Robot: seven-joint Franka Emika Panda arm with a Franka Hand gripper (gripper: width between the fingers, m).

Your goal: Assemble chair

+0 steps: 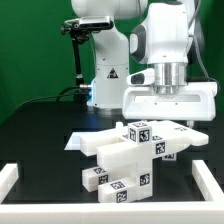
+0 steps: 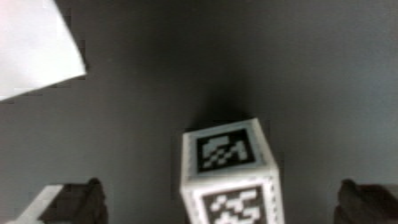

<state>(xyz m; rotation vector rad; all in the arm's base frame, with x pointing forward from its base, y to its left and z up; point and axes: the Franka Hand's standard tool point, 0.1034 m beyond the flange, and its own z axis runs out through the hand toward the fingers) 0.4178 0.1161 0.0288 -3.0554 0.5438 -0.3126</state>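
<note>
1. Centrally, on the black matte surface [image 1: 40,120]: the small chair of chunky matte white blocks and slabs [image 1: 135,152], each piece bearing square black-and-white tags, partly put together and lying in a low cluster.
2. Within that cluster: a broad flat white slab [image 1: 105,148] toward the exterior view's left, tagged white blocks [image 1: 115,180] stacked in front of it, and a longer tagged white bar [image 1: 178,139] reaching toward the exterior view's right.
3. Behind the cluster: the glossy white Panda arm's two-finger gripper [image 1: 166,112], hanging over a separate tagged block, its tips hard to make out against the white parts in the exterior view.
4. In the wrist view: two dark fingers [image 2: 75,203] spread wide, one at each side of the frame, with an upright white tagged block [image 2: 231,172] standing between them, apart from both.
5. Gripping nothing; clear gaps of dark surface on either side of that block.
6. Also in the wrist view: a plain white flat piece [image 2: 36,45] at one corner, well apart from the tagged block; identity not clear.
7. Along the near edge and sides in the exterior view: a low white border rail [image 1: 15,173].
</note>
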